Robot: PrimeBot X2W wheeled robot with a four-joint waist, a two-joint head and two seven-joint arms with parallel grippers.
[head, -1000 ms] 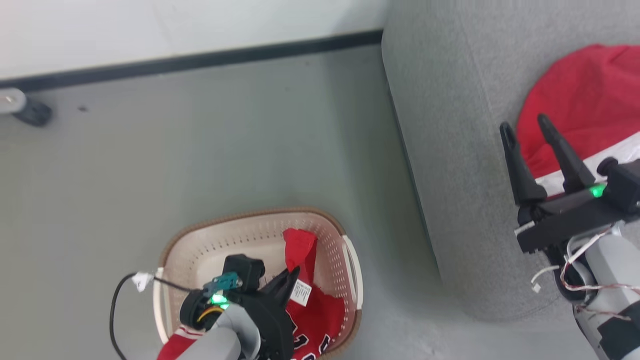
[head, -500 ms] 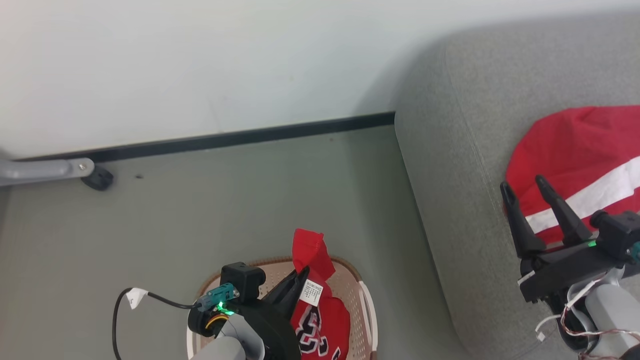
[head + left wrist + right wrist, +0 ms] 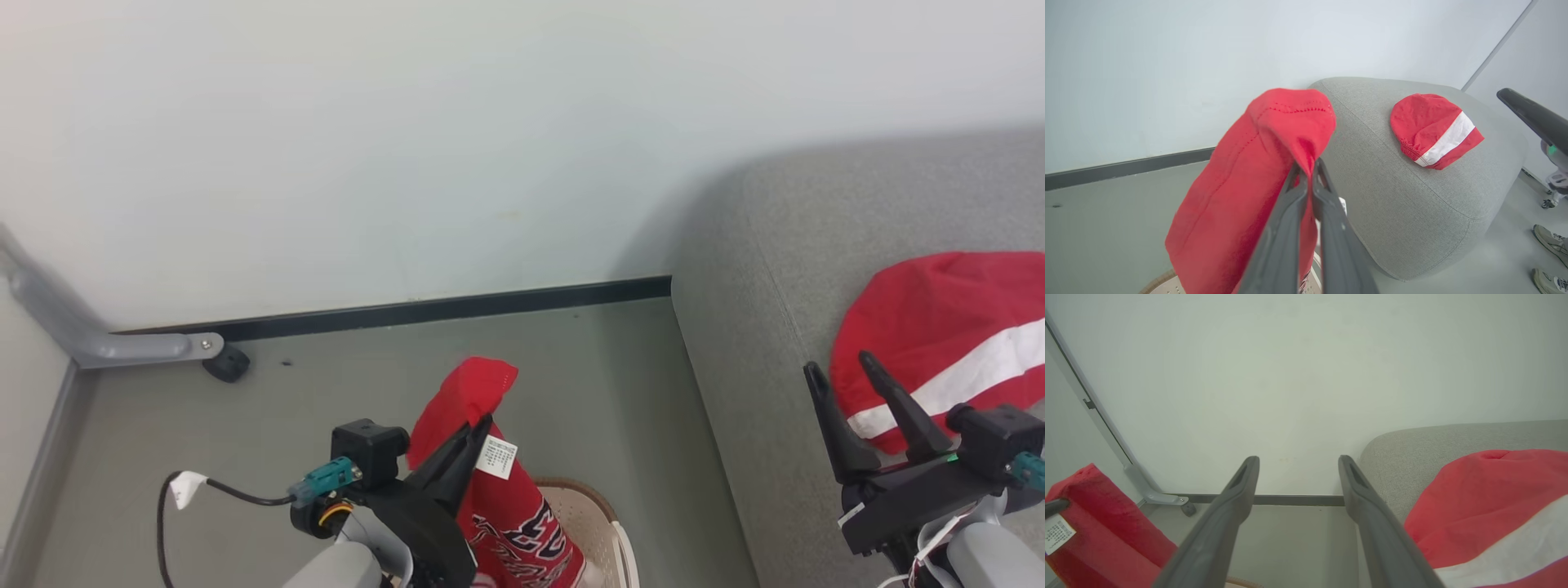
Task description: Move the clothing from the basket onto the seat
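Note:
My left gripper [image 3: 482, 425] is shut on a bright red garment [image 3: 464, 390], which hangs from its fingertips above the cream basket [image 3: 611, 527]; dark lettering and a white label show on the hanging cloth. In the left wrist view the garment [image 3: 1241, 192] drapes over the closed left gripper [image 3: 1306, 165], with the basket's rim [image 3: 1155, 283] below. A second red garment with a white band [image 3: 939, 335] lies on the grey seat [image 3: 759, 327]. My right gripper [image 3: 839, 367] stands open beside it, over the seat, holding nothing.
A grey metal leg with a black caster [image 3: 224, 363] stands at the left by the wall's black baseboard [image 3: 449, 310]. Grey floor lies between basket and seat. A person's shoes [image 3: 1549, 241] show on the floor beyond the seat.
The head camera has tilted up. My left gripper has lifted the red garment up out of the basket. The right gripper has stayed open over the seat.

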